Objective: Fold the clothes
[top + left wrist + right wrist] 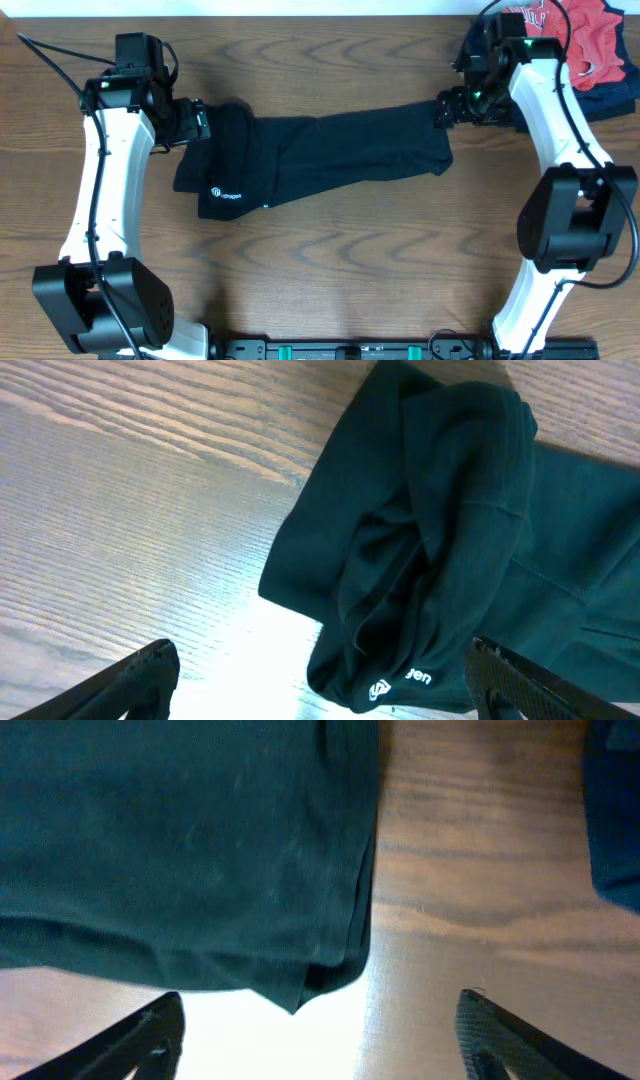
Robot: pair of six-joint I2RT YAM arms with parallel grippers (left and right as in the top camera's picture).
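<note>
The black trousers point(320, 150) lie across the middle of the wooden table, legs together and pointing right, waist bunched at the left with a small white logo point(222, 193). My left gripper point(200, 122) is open and empty at the bunched waist end; the left wrist view shows the folds and the logo point(395, 682) between its fingers point(320, 685). My right gripper point(447, 108) is open and empty just above the leg ends; the right wrist view shows the hem corner point(300, 990) between its fingers point(320, 1035).
A red garment with white lettering point(590, 40) lies on a dark navy folded garment point(610, 95) at the far right corner, behind the right arm. A corner of the navy garment shows in the right wrist view point(615, 810). Bare wood surrounds the trousers.
</note>
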